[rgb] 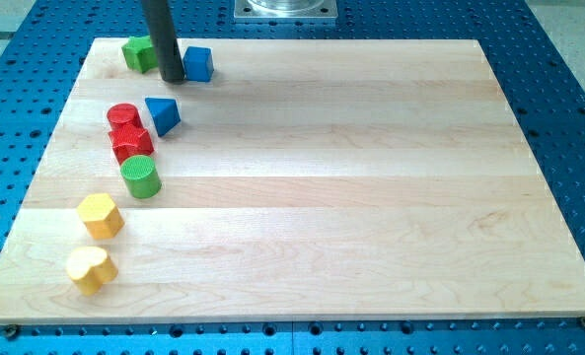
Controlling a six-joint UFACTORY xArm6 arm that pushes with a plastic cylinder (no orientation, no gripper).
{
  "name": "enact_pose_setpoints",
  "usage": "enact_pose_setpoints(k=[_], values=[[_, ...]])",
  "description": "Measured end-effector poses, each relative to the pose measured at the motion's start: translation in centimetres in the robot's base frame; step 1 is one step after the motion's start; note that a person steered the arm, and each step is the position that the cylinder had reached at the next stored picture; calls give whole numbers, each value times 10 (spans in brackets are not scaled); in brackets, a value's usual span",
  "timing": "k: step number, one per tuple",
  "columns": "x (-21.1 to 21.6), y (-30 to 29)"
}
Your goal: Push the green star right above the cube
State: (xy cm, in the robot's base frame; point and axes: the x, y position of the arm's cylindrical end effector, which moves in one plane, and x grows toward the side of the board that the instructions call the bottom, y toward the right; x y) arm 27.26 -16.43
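The green star (137, 52) lies at the board's top left corner, partly hidden behind the rod. The blue cube (198, 64) sits just right of the rod. My tip (172, 78) rests on the board between the two, touching or nearly touching both; the star is on its left, the cube on its right.
A blue triangle block (163, 114), a red cylinder (123, 116), a red star (131, 142), a green cylinder (140, 177), a yellow hexagon (101, 215) and a yellow heart-like block (91, 268) run down the wooden board's (322, 197) left side.
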Motion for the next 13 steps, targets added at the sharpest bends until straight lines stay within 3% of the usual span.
enact_pose_setpoints(k=[2, 4, 5, 6, 7, 8, 9, 11, 13], values=[[18, -138], [-56, -99], [-64, -61], [-64, -33], [-57, -56], [-47, -120], [5, -102], [-56, -35], [-59, 16]])
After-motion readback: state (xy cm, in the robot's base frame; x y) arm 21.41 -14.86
